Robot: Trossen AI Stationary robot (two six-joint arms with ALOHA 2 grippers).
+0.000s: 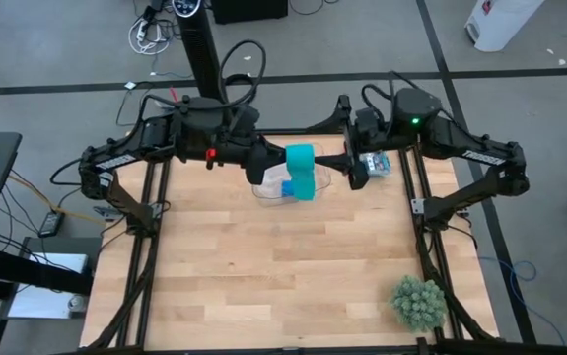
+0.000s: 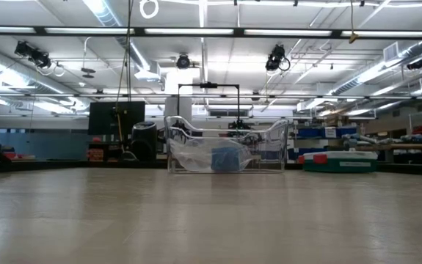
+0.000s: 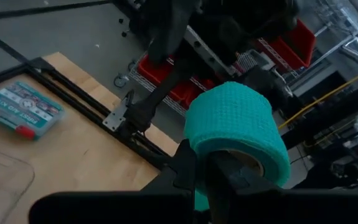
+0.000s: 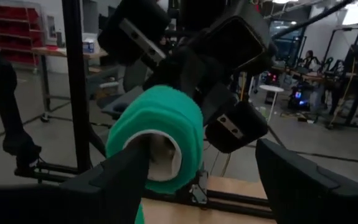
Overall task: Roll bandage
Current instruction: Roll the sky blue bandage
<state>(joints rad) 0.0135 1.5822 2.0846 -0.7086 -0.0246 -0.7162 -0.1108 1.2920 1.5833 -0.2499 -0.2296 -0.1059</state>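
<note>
The teal bandage point(image 1: 301, 158) is a thick roll on a pale hollow core, held high above the table's far middle; a loose tail point(image 1: 306, 187) hangs from it. My left gripper point(image 1: 271, 163) is shut on the bandage point(image 3: 235, 124) and reaches in level from the table's left. My right gripper point(image 1: 350, 170) stands open just to the roll's right, facing its open end point(image 4: 160, 155). One of its fingers point(image 4: 119, 177) shows in front of the core and the other point(image 4: 303, 180) stands far off. Whether it touches the roll, I cannot tell. My left gripper holds the roll by its wall at the open end point(image 3: 244, 163). One finger point(image 3: 228, 177) seems to sit in the hollow core and the other point(image 3: 185, 167) outside on the wrap. The fingers come level from the table's left. The roll is lifted clear, its tail slack below.
A clear plastic container point(image 1: 285, 187) stands on the table under the roll, with a blue roll point(image 2: 229, 158) inside. A small first aid kit lies at the far right. A green plant-like ball point(image 1: 418, 302) sits at the near right corner. The wooden top point(image 1: 263, 266) stretches toward the near edge.
</note>
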